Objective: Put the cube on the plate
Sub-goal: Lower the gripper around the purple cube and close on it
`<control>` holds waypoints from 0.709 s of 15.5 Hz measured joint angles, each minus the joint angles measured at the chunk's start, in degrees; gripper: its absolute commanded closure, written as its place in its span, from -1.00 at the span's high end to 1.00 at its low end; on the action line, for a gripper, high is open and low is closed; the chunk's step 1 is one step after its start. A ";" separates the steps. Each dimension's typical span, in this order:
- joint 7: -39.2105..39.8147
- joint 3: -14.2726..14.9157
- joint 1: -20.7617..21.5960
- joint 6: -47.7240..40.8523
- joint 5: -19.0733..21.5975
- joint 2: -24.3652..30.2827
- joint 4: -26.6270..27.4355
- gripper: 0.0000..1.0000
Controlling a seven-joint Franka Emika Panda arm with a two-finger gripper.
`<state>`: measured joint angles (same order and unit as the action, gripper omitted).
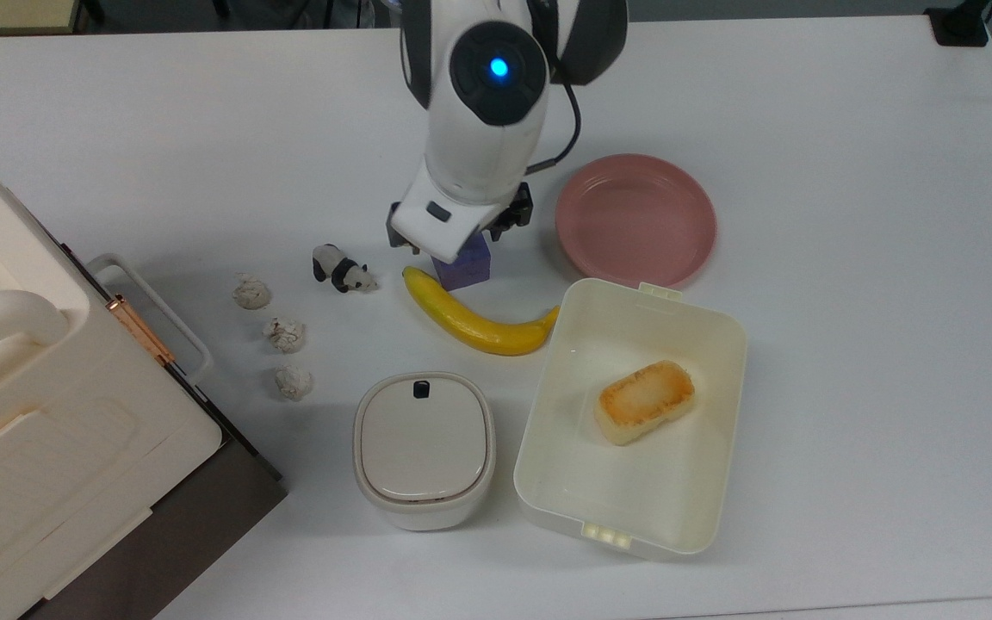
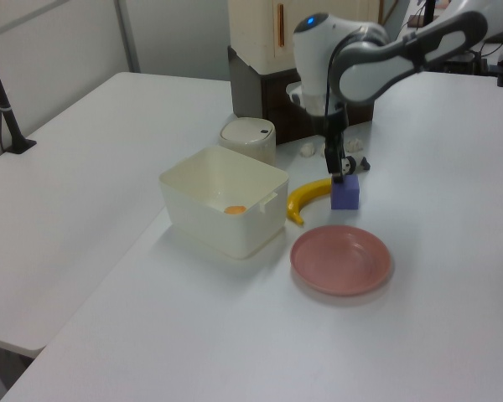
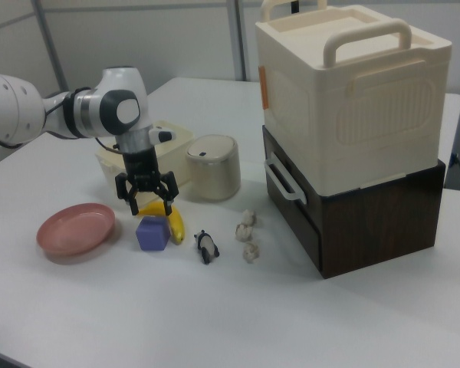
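Cube [image 3: 153, 233] sits on the white bench [image 1: 849, 362], just beside the banana [image 1: 474, 323] and near the pink plate [image 1: 635, 219], which lies apart from it toward the top view's right. The claw [image 3: 146, 205] hangs directly above it, fingers spread wide, holding nothing. To grasp well, it should drop straight down so the 2 fingers straddle opposite flat faces, stay off the banana's tip, then squeeze evenly before lifting toward the plate. In the top view the arm covers the upper part of the cube, leaving the lower part showing. From the left view the fingers look close to the cube's top, though whether they touch it is hard to judge.
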<state>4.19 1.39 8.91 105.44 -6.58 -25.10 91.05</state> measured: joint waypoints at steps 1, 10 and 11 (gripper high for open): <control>-0.17 0.00 0.47 0.00 -0.39 -0.61 0.13 0.91; -0.23 0.00 1.18 0.01 -2.56 -1.41 1.13 0.10; -0.23 0.00 1.22 0.01 -2.62 -1.32 1.16 0.10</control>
<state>3.96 1.39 10.12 105.45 -9.20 -26.42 92.21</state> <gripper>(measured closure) 0.427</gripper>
